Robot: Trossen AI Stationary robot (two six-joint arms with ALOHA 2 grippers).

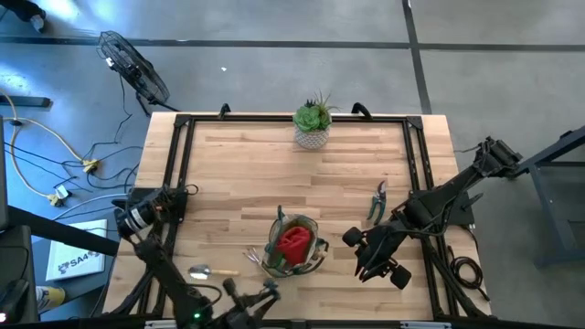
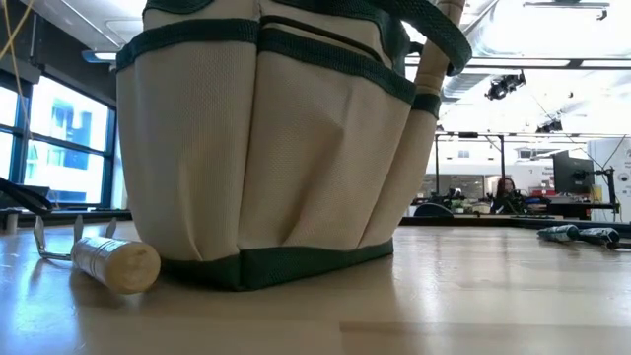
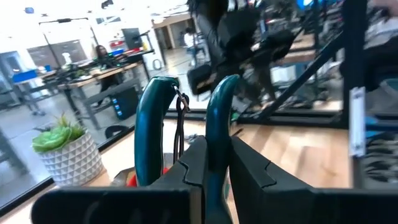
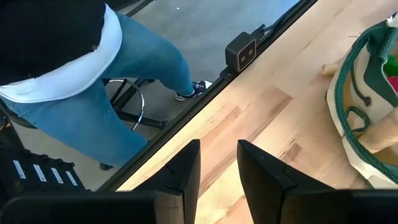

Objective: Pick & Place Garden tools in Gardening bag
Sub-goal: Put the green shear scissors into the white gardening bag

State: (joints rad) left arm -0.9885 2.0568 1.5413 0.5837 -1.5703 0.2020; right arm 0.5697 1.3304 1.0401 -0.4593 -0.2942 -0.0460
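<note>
The tan gardening bag [image 1: 292, 245] with green trim stands in the table's near middle, with a red item [image 1: 292, 242] inside and a wooden handle [image 2: 434, 59] sticking up from it. My left gripper [image 1: 265, 292] is at the near edge, level, shut on teal-handled shears [image 3: 152, 124]. My right gripper [image 1: 375, 260] hovers right of the bag, tilted down, open with nothing between its fingers [image 4: 186, 168]. A trowel [image 1: 206, 271] and a wooden-handled fork [image 2: 116, 261] lie left of the bag. A green-handled pruner [image 1: 377, 201] lies at the right. My left gripper holds the shears low on their teal handles. One handle [image 3: 217, 134] runs down between the two fingers, and the other [image 3: 149, 143] stands just outside one finger [image 3: 193, 165]. Both handles stick out past the fingertips, clear of the table. The blades are hidden behind the gripper.
A succulent in a white pot [image 1: 313, 123] stands at the far edge's middle. A black frame [image 1: 183, 146] runs around the tabletop. A person in jeans [image 4: 93, 81] sits just beyond the table's near edge. Bare wood lies between the pot and the bag.
</note>
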